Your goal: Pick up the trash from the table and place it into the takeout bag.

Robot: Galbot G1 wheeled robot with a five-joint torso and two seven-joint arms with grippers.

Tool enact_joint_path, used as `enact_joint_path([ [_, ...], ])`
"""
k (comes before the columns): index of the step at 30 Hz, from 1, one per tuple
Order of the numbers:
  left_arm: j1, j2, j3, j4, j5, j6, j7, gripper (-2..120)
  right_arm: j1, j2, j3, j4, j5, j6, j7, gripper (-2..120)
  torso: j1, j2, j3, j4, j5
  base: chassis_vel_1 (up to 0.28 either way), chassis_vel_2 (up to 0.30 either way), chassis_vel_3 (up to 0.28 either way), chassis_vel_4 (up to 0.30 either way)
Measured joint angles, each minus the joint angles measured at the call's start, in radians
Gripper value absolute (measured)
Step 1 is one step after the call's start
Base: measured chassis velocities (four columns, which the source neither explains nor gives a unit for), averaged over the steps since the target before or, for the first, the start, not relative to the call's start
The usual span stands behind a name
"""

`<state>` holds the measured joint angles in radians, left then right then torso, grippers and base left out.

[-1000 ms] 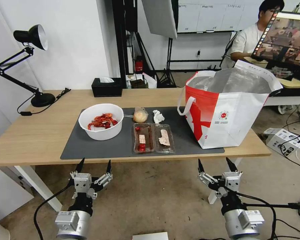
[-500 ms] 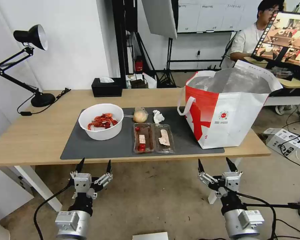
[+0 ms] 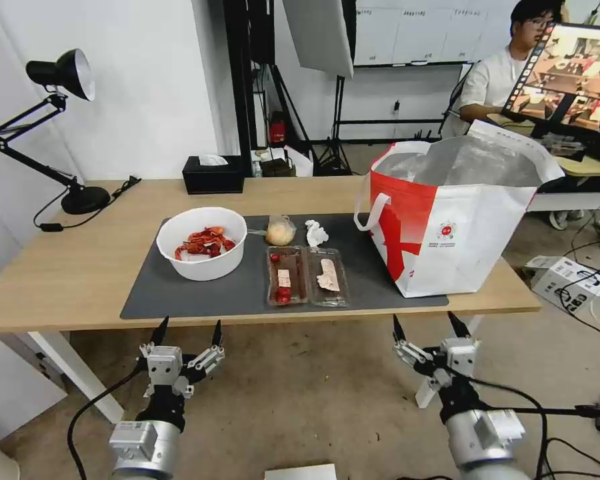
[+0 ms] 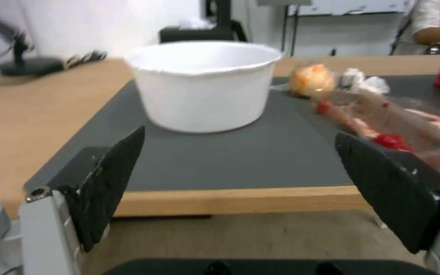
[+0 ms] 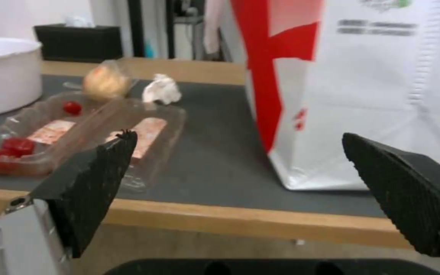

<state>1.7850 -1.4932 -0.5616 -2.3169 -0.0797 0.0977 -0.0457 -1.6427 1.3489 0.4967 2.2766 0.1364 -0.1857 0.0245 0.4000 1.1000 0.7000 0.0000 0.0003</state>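
Head view: long light-wood table [image 3: 80,267] with white legs, bearing a large dark grey rectangular mat [image 3: 207,293]; at the mat's right end, standing upright and open, a large white-and-red takeout bag [image 3: 460,233] with silver foil lining. Left on the mat, a white round bowl [image 3: 202,243] with red crayfish shells visible inside; left wrist view gives just its plain white wall. Between bowl and bag, near the table's front edge, a clear hinged plastic tray [image 3: 307,275], lying open with red and pale scraps. Behind the tray, a small clear bag with a yellowish lump [image 3: 281,232], and just beside it a crumpled white tissue [image 3: 317,233]; right wrist view adds both low behind the tray. Below the table's front edge, over the floor: left gripper [image 3: 187,331] and right gripper [image 3: 430,325], each with black fingers spread wide, holding nothing, well apart from the trash.
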Motion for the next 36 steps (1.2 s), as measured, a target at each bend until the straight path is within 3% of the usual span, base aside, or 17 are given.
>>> enact_joint_path([
  [2, -0.005, 0.002, -0.004, -0.006, -0.026, 0.032, -0.016, 100, 0.021, -0.019, -0.002, -0.001, 0.007, -0.009, 0.001, 100, 0.000, 0.000, 0.000, 0.0007, 0.0000, 0.000, 0.000, 0.000, 0.000],
  [5, -0.024, 0.011, -0.018, -0.029, -0.116, 0.146, -0.071, 100, 0.090, -0.084, -0.023, -0.009, 0.074, -0.077, 0.012, 100, 0.000, 0.000, 0.000, -0.0002, -0.0001, 0.000, 0.000, 0.000, 0.000],
  [6, -0.024, 0.011, -0.018, -0.029, -0.116, 0.146, -0.071, 100, 0.090, -0.084, -0.023, -0.009, 0.074, -0.077, 0.012, 100, 0.000, 0.000, 0.000, -0.0002, -0.0001, 0.000, 0.000, 0.000, 0.000],
  [9, -0.042, 0.019, -0.032, -0.051, -0.202, 0.254, -0.122, 100, 0.200, -0.187, -0.058, -0.026, 0.184, -0.188, 0.030, 100, 0.000, 0.000, 0.000, 0.0000, 0.0000, 0.000, 0.000, 0.000, 0.000],
  [10, -0.042, 0.019, -0.032, -0.051, -0.202, 0.254, -0.122, 100, 0.200, -0.187, -0.058, -0.026, 0.184, -0.188, 0.030, 100, 0.000, 0.000, 0.000, 0.0000, 0.0000, 0.000, 0.000, 0.000, 0.000],
  [12, -0.053, 0.024, -0.041, -0.066, -0.264, 0.325, -0.160, 100, 0.239, -0.222, -0.073, -0.035, 0.230, -0.211, 0.034, 100, 0.000, 0.000, 0.000, 0.0003, -0.0002, 0.000, 0.000, 0.000, 0.000],
  [26, -0.051, 0.027, -0.036, -0.071, -0.288, 0.291, -0.148, 100, 0.229, -0.212, -0.079, -0.043, 0.240, -0.175, 0.025, 100, 0.000, 0.000, 0.000, -0.0001, -0.0003, 0.000, 0.000, 0.000, 0.000],
  [30, -0.051, 0.029, -0.039, -0.064, -0.271, 0.262, -0.105, 100, 0.227, -0.208, -0.081, -0.047, 0.261, -0.169, 0.026, 100, 0.000, 0.000, 0.000, -0.0001, -0.0002, 0.000, 0.000, 0.000, 0.000],
  [33, -0.050, 0.035, -0.040, -0.052, -0.247, 0.219, -0.039, 100, 0.227, -0.200, -0.099, -0.049, 0.380, -0.154, 0.051, 100, 0.000, 0.000, 0.000, 0.0000, -0.0003, 0.000, 0.000, 0.000, 0.000],
  [36, -0.052, 0.041, -0.039, -0.045, -0.239, 0.201, -0.012, 100, 0.229, -0.192, -0.104, -0.051, 0.472, -0.142, 0.079, 100, 0.000, 0.000, 0.000, -0.0001, -0.0003, 0.000, 0.000, 0.000, 0.000],
])
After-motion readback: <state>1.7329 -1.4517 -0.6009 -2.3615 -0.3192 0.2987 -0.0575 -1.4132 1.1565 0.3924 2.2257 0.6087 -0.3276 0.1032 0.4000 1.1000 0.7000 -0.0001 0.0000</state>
